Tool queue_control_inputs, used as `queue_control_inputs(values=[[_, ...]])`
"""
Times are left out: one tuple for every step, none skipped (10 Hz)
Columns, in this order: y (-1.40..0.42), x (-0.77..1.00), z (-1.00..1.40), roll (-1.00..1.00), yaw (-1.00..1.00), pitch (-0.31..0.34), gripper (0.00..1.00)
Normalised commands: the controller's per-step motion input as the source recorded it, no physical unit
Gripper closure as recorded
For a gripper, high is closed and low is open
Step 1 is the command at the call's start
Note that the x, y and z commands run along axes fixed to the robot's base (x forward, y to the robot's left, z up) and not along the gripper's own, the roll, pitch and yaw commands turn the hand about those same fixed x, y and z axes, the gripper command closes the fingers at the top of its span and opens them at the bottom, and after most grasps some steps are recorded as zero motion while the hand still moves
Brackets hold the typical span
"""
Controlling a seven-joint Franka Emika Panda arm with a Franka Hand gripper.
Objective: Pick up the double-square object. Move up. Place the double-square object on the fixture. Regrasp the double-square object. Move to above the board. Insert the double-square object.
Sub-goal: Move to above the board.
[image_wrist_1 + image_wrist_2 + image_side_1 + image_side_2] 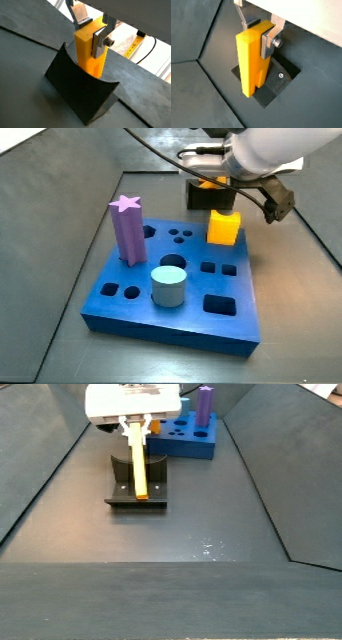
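Observation:
The double-square object (90, 52) is a tall orange-yellow peg leaning at a slant in the curved notch of the dark fixture (80, 92). Both show in a wrist view as peg (251, 62) and fixture (278, 80), and in a side view as peg (138, 462) and fixture (139, 492). My gripper (92, 32) sits at the peg's top end, with its silver fingers against two opposite faces, shut on it. It also shows in a wrist view (260, 32) and from the side (132, 426). The blue board (160, 320) lies beside the fixture.
On the board stand a purple star-topped post (128, 228), a teal cylinder (167, 286) and a stubby yellow block (223, 227). The board (187, 448) lies just behind the fixture. Sloped dark walls enclose the floor. The arm hides the top of the peg in a side view.

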Motion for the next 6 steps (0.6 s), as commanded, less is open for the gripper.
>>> queue_control_inputs(values=[[-0.03,0.16,1.00,0.03,-0.05,0.129,1.00],[-0.03,0.16,1.00,0.03,-0.05,0.133,1.00],[-0.03,0.15,1.00,0.02,-0.02,0.156,1.00],[-0.03,0.14,1.00,0.00,0.02,0.178,1.00],[-0.03,0.14,1.00,-0.01,0.04,0.185,1.00],[-0.03,0.13,1.00,-0.03,0.09,0.189,1.00]])
